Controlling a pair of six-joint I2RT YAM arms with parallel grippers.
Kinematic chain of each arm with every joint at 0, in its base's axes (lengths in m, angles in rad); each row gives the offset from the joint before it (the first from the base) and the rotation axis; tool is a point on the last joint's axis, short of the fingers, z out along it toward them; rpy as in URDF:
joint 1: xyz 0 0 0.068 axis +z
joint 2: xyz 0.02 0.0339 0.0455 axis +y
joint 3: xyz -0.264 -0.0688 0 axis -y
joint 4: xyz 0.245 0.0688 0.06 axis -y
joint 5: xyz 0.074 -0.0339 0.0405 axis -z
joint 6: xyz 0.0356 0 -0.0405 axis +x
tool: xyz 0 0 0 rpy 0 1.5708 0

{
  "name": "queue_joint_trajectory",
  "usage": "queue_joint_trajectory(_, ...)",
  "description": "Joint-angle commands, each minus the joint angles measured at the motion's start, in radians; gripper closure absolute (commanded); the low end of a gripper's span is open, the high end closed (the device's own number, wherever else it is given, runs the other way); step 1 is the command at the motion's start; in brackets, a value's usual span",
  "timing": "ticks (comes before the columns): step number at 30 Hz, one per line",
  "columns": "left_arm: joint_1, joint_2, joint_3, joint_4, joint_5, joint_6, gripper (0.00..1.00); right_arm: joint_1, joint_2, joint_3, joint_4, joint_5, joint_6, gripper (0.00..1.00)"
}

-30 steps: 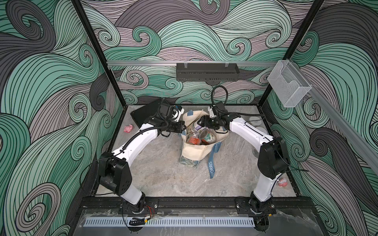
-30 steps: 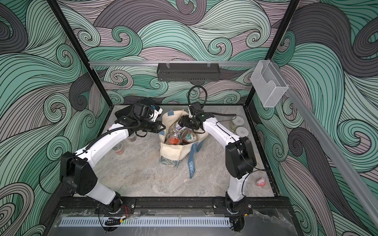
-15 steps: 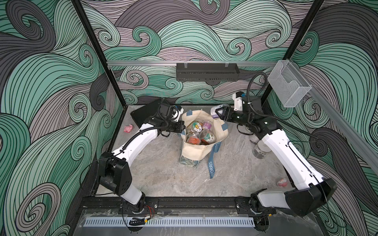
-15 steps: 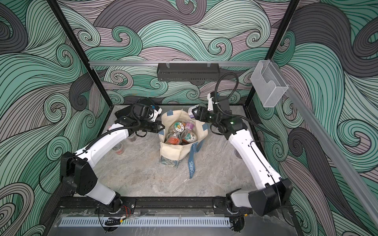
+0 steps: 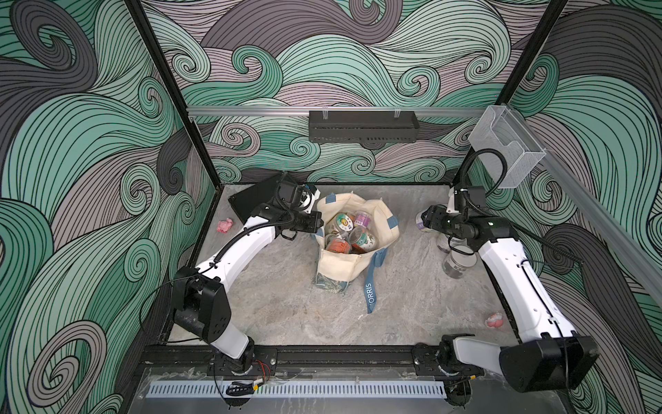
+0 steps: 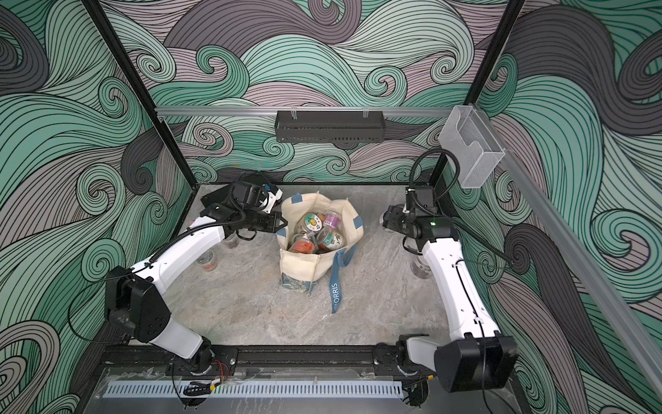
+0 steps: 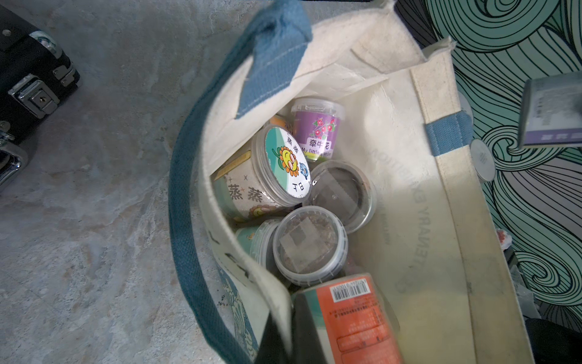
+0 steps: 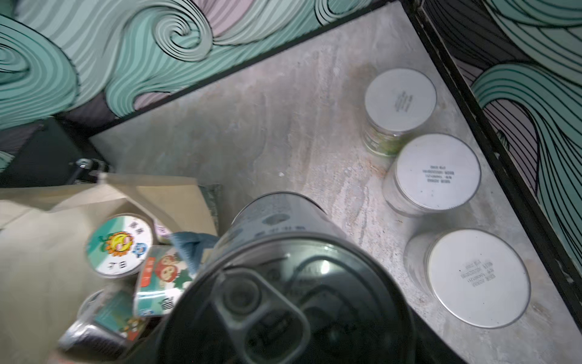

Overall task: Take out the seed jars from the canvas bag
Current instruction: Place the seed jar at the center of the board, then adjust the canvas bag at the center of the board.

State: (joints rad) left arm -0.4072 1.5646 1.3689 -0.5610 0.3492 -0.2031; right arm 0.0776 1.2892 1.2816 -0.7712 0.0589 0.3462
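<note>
Right wrist view first, Kim asks: what's the right pincer (image 5: 423, 221) got?
Lee: Clamped round one pull-tab jar (image 8: 283, 283), just off the bag (image 5: 336, 265) at its 3 o'clock, above the counter (image 5: 286, 315). My guess: to be set by the white-lidded jars (image 8: 437, 171) at 4 o'clock.
Kim: Left pincer (image 5: 318, 224)?
Lee: Closed on the bag's 10 o'clock rim, probably to hold the mouth open. The bag stands upright, mid-counter.
Kim: Counts?
Lee: One bag. At least five jars showing inside (image 7: 310, 245), three white-lidded at 4 o'clock, two more jars (image 6: 207, 261) at 9 o'clock, one held. Two pink lumps (image 5: 225, 225), one black case (image 5: 250, 199).
</note>
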Motion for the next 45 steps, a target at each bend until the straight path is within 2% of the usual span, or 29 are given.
queue_joint_trajectory(1, 0.01, -0.038, 0.018, 0.026, -0.003, 0.002, 1.0, 0.002, 0.068, -0.016, 0.003, 0.05, -0.013, 0.39)
queue_joint_trajectory(8, 0.014, -0.042, 0.016, 0.027, 0.0, 0.001, 1.0, 0.001, 0.223, -0.04, 0.07, 0.131, -0.007, 0.39)
queue_joint_trajectory(17, 0.019, -0.043, 0.017, 0.027, -0.001, 0.006, 1.0, -0.014, 0.456, 0.114, 0.097, 0.183, -0.014, 0.37)
queue_joint_trajectory(20, 0.023, -0.043, 0.018, 0.028, 0.002, 0.005, 1.0, -0.017, 0.497, 0.145, 0.098, 0.183, -0.029, 0.31)
queue_joint_trajectory(24, 0.028, -0.043, 0.017, 0.031, 0.012, 0.001, 1.0, -0.027, 0.499, 0.147, 0.097, 0.167, -0.038, 0.12)
queue_joint_trajectory(29, 0.03, -0.045, 0.013, 0.036, 0.022, -0.004, 1.0, -0.038, 0.424, 0.132, 0.076, 0.138, -0.039, 0.05)
queue_joint_trajectory(32, 0.028, -0.045, 0.013, 0.039, 0.03, -0.005, 1.0, -0.036, 0.333, 0.123, 0.057, 0.056, -0.034, 0.05)
queue_joint_trajectory(39, 0.028, -0.042, 0.01, 0.044, 0.039, -0.006, 1.0, 0.001, 0.096, 0.005, 0.102, -0.355, 0.005, 0.09)
queue_joint_trajectory(42, 0.029, -0.036, 0.012, 0.044, 0.04, -0.006, 1.0, 0.081, 0.008, -0.066, 0.147, -0.467, 0.014, 0.11)
queue_joint_trajectory(45, 0.029, -0.027, 0.015, 0.039, 0.04, 0.0, 1.0, 0.192, -0.014, -0.083, 0.148, -0.509, 0.002, 0.12)
